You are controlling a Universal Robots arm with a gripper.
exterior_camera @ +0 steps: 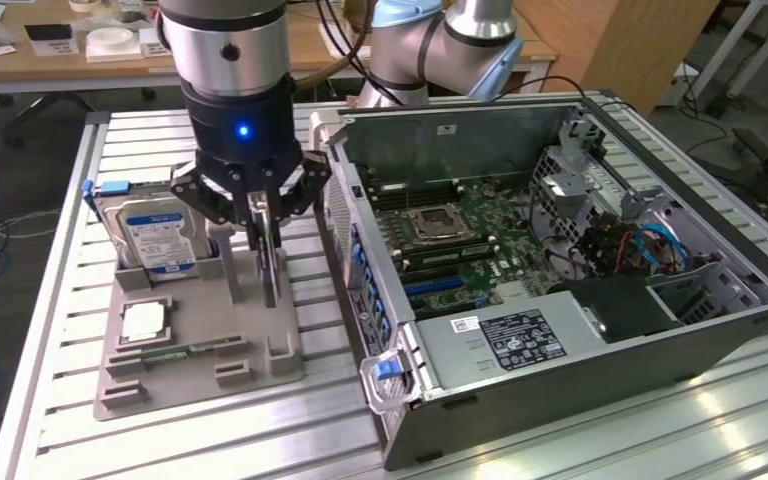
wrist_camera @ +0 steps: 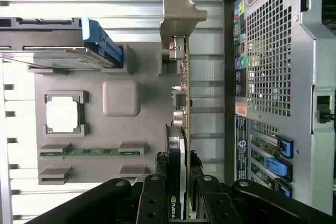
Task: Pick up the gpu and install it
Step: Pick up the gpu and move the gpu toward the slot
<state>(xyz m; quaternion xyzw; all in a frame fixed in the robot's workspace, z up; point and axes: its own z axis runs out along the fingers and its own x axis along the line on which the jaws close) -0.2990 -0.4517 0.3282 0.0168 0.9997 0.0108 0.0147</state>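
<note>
- Above the grey parts tray [exterior_camera: 197,378], toward the exterior view's left, the arm hangs almost straight down. Its silver and black wrist section is upright and a blue light glows on the black housing.
- The gripper [exterior_camera: 261,228] points straight down at the tray, with its black linkages spread out on either side of the fingers.
- The fingers are clamped on the gpu [exterior_camera: 271,272]. The card stands on edge between them, thin side facing up.
- In the exterior view the gpu's lower edge hangs above the tray. It is lifted out of its holder.
- In the wrist view the gripper [wrist_camera: 178,162] straddles the gpu [wrist_camera: 185,77]. One black finger [wrist_camera: 159,182] presses against the fan-shroud side, by a green logo, and the other presses against the board side.
- The card's silver end bracket is at the end far from the fingers.
- The gpu is just beside the open computer case [exterior_camera: 744,300], close to its perforated rear panel and apart from it.
- On the same tray, a hard drive [exterior_camera: 157,240] stands upright on the side away from the case.
- A processor chip [exterior_camera: 144,322] lies flat in its pocket and a RAM stick [exterior_camera: 184,352] stands on its long edge in its holders.
- The tray and the case rest on a slatted metal table [exterior_camera: 224,440].
</note>
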